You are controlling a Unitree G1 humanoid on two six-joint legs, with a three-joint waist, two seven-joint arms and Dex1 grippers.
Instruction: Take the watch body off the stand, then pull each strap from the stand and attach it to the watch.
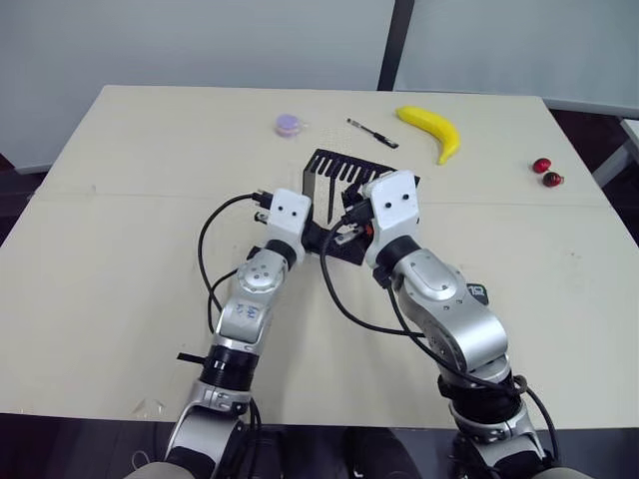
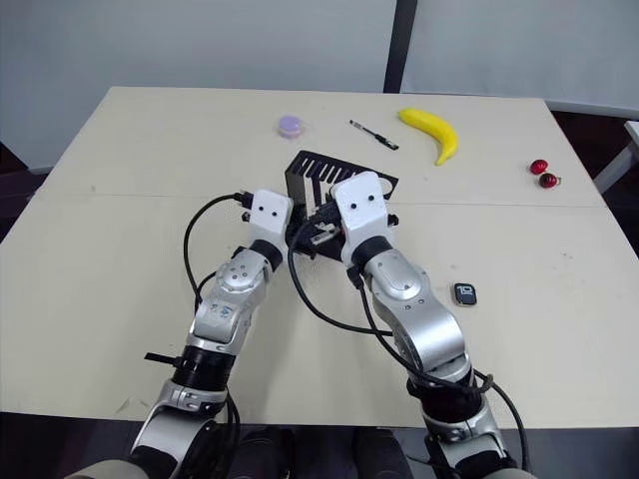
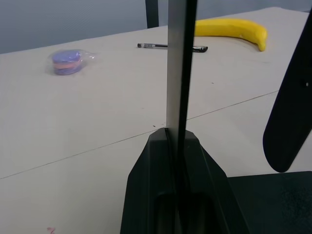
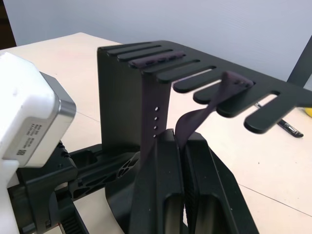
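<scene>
- Which step was it on when you looked?
- The first was done, by my reckoning. The watch body [image 2: 465, 293] lay face up on the counter [image 2: 120, 249], nearest of the task's things, just beside the right forearm and well apart from the stand [image 4: 122, 97]. So I'd call it the first strap pull.
- And the jaws?
- The left jaws were closed on the thin edge of the stand's upright wall, apparently steadying it. The right jaws were pinched shut on the lower end of a purple strap [image 4: 202, 111], whose upper end hung hooked in a slot of the comb arm.
- What would the next move want?
- I'd say drawing that strap along its slot toward the open end of the comb, not straight down, with the left side gripping hard so the stand didn't tip. Then across to the watch body.
- The second strap?
- The other strap [image 4: 157, 92] sat in a slot nearer the wall, hanging down clear of it, untouched.
- Any containers?
- None proper. Farther back a round purple item [image 2: 291, 126] sat in clear wrapping; I couldn't tell what it was. Beyond lay a pen [image 2: 373, 134], a banana [image 2: 431, 128] and two cherries [image 2: 543, 173], all loose
</scene>
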